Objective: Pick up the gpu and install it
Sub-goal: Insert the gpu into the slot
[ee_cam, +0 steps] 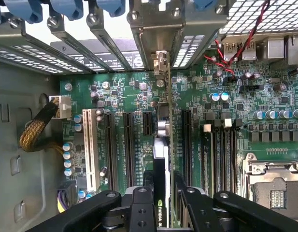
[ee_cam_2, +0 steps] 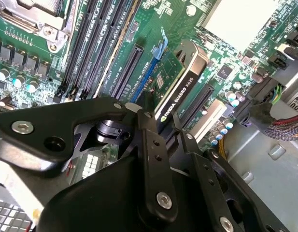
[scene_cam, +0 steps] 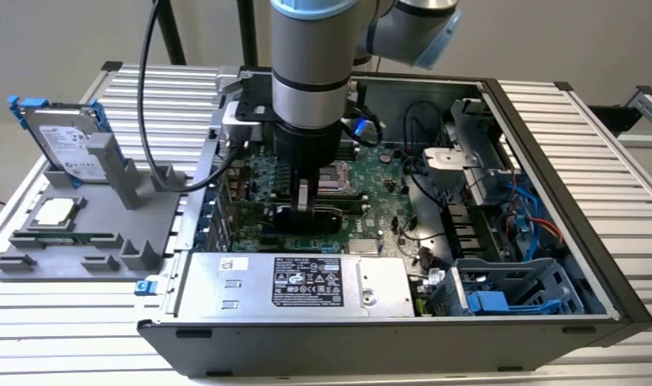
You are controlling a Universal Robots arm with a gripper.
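The gpu [ee_cam: 162, 159] is seen edge-on between the two black fingers [ee_cam: 141, 208], which are closed against its two faces in both wrist views. The card [ee_cam_2: 180, 79] is held upright over the motherboard [ee_cam: 120, 96], among the expansion slots [ee_cam: 127, 145]. Its long axis runs along the slots, with the silver end bracket [ee_cam: 161, 63] pointed at the rear slot covers [ee_cam: 110, 43] of the computer case [scene_cam: 583, 201]. Whether the card edge is fully seated cannot be told: the lower edge is hidden by the card body and fingers. In the exterior view the gripper [scene_cam: 304, 211] is down inside the case and the gpu is only partly masked by the front finger. A hard drive [scene_cam: 63, 141] stands in the grey holder [scene_cam: 90, 233] on the desk [scene_cam: 68, 322], at the exterior view's left.
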